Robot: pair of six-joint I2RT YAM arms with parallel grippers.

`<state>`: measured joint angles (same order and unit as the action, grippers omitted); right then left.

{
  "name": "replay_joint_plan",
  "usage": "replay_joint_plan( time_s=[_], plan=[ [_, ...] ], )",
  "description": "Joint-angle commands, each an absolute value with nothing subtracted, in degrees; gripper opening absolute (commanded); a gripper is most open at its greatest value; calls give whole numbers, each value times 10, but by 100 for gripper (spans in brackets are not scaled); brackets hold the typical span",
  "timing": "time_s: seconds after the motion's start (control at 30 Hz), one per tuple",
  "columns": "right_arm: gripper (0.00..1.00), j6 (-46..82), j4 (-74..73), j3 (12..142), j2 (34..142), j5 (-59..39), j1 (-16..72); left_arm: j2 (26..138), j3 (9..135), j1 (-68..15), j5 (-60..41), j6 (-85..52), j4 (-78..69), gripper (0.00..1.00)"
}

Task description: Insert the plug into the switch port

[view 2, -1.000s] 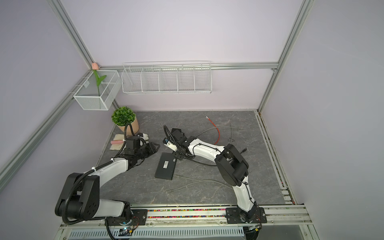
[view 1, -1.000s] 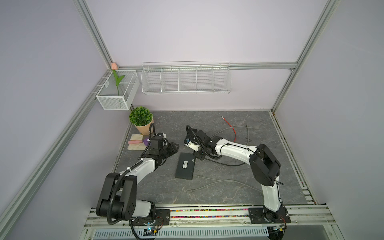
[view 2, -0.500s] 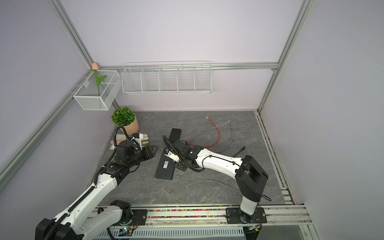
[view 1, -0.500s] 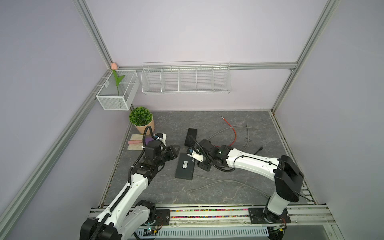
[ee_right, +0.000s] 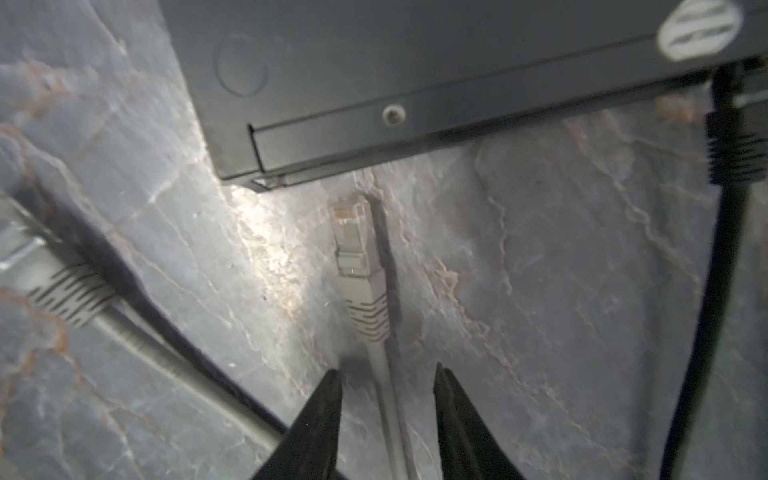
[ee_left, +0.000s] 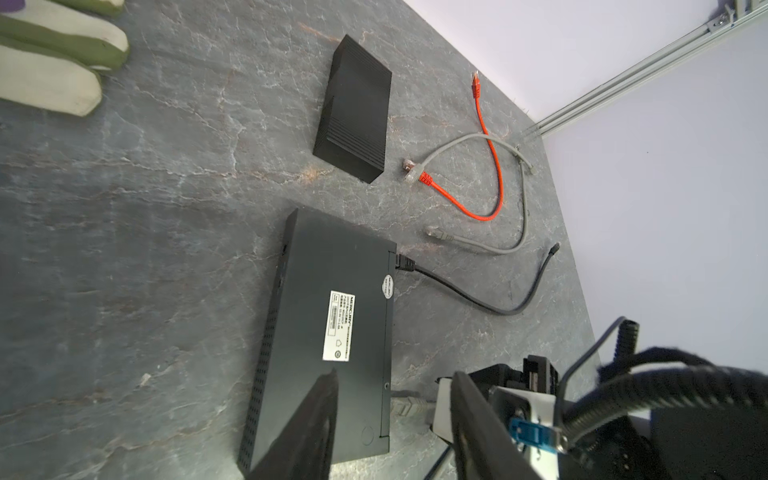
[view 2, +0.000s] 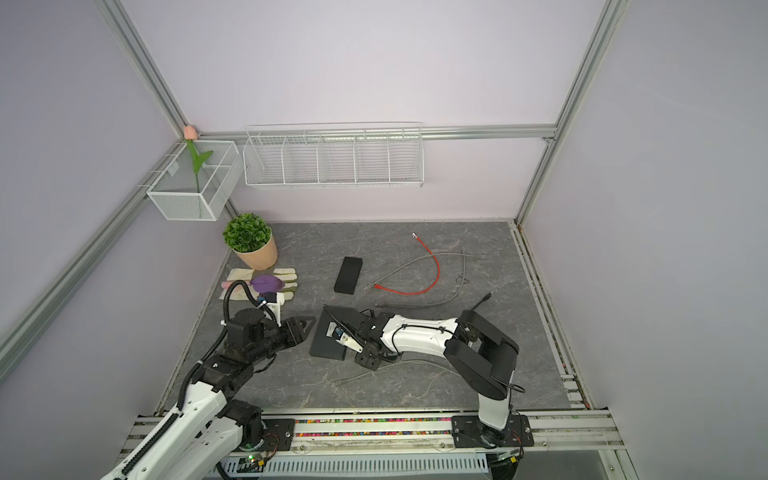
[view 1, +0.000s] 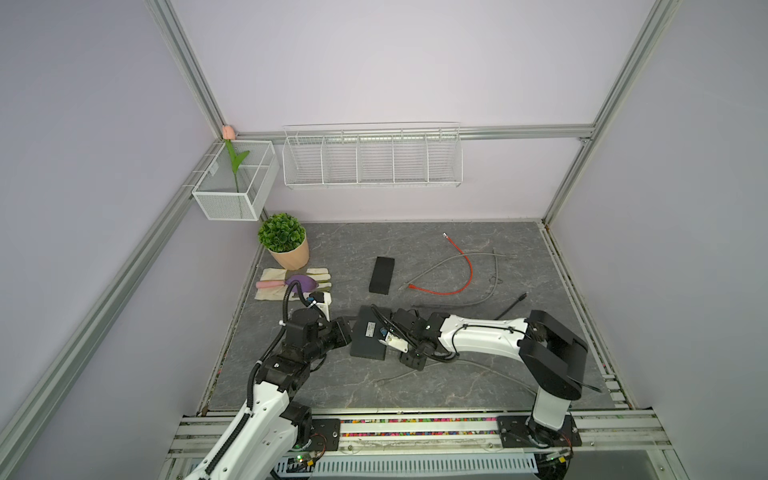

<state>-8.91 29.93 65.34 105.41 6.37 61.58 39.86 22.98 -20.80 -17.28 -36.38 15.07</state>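
Note:
The switch (view 1: 365, 338) (view 2: 328, 340) is a flat black box lying label-up on the grey floor mat; the left wrist view shows it too (ee_left: 332, 316). A grey plug (ee_right: 353, 245) (ee_left: 409, 405) lies on the mat just short of the switch's port edge (ee_right: 436, 104). Its cable runs back between my right gripper's (ee_right: 386, 374) (view 1: 405, 353) open fingers, with a gap on each side. My left gripper (ee_left: 395, 372) (view 1: 347, 328) (view 2: 305, 326) is open and empty at the switch's left side. A black cable's plug (ee_left: 405, 264) (ee_right: 735, 145) sits in a far port.
A second black box (view 1: 382, 275), a red cable (view 1: 461, 270) and loose grey cables (view 1: 494, 270) lie behind the switch. A potted plant (view 1: 284, 241) and gloves (view 1: 291, 282) are at the back left. Another grey plug (ee_right: 62, 286) lies beside my right gripper.
Both grippers have come toward the front of the mat. The right one moved from the switch's far end to its near right corner. The second black box now shows in full.

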Motion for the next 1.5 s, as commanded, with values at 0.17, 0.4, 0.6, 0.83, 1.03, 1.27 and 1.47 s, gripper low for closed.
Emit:
replay_joint_plan(
  time_s=[0.17,0.4,0.6,0.83,1.03,1.27,1.47],
  plan=[
    [12,-86,266,662,1081,84,616,406,218,-212,-181,-368,143,45],
    [7,-129,263,690,1023,115,593,408,248,-211,-185,-365,141,44],
    [7,-197,294,757,949,161,543,403,287,-212,-196,-361,119,44],
    [7,-280,266,819,898,188,503,418,307,-219,-230,-365,51,44],
    [7,-310,320,875,895,113,487,446,352,-267,-229,-338,23,44],
    [7,-306,333,866,873,12,476,474,355,-287,-246,-343,-55,43],
    [7,-304,353,867,870,-24,474,499,360,-289,-240,-345,-88,42]
  ],
)
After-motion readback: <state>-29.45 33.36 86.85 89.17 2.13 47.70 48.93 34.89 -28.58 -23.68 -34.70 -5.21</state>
